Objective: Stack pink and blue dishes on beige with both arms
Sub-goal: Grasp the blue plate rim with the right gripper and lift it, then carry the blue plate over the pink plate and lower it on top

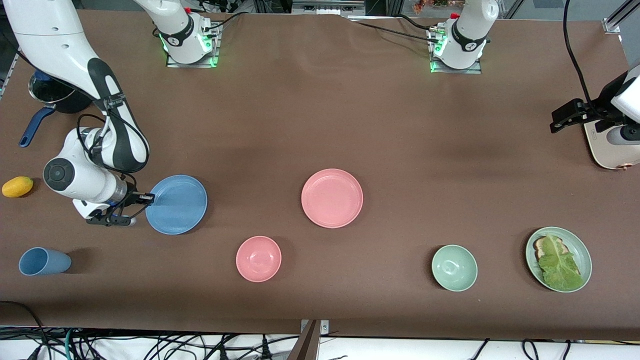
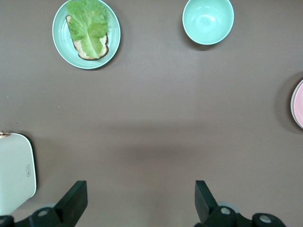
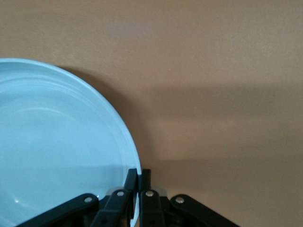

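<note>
Pinching the rim of the blue plate (image 1: 176, 204), the right gripper (image 1: 146, 199) is working at the right arm's end of the tabletop (image 1: 320, 125); in the right wrist view its fingers (image 3: 131, 184) are closed on the plate's edge, 1 finger inside the rim and 1 outside. The plate is lying flat or nearly flat on the cloth, so the step in hand looks like the grasp, with the lift not yet made. The pink plate (image 1: 332, 198) is sitting untouched near the middle of the tabletop, well apart from the blue one.

The left gripper (image 2: 137, 198) is waiting high over the left arm's end, its fingers spread wide with nothing between them.

No beige plate is showing in any view, so the stacking base is not located. The next move probably calls for raising the blue plate level, keeping the thin rim from slipping, and carrying it clear of the pink bowl (image 1: 258, 258) and the blue cup (image 1: 44, 261).
</note>
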`<state>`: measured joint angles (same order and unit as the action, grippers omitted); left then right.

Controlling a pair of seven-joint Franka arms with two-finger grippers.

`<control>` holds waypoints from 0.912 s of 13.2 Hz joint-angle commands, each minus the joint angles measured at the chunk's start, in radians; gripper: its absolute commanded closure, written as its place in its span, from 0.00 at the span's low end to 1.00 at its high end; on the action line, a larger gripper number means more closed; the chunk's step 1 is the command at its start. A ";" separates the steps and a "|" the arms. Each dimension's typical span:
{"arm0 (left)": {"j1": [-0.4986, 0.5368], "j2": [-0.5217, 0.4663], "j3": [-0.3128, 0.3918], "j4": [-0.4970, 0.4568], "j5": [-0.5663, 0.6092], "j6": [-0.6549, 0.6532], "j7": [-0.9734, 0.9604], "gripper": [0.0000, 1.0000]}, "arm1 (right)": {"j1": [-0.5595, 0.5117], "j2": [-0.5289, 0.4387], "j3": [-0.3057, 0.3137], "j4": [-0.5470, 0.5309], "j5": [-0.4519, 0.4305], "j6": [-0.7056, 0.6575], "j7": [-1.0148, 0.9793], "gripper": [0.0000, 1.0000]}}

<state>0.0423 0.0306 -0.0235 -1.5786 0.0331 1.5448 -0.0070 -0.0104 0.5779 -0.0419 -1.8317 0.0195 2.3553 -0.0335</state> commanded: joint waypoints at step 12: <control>0.007 0.038 0.011 0.045 -0.027 -0.022 0.027 0.00 | 0.205 -0.087 0.145 0.391 0.157 -0.522 0.273 1.00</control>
<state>0.0431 0.0469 -0.0222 -1.5607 0.0330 1.5447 -0.0057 0.1306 0.4821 0.0953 -1.4616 0.1661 1.8356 0.1239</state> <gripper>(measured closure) 0.000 0.956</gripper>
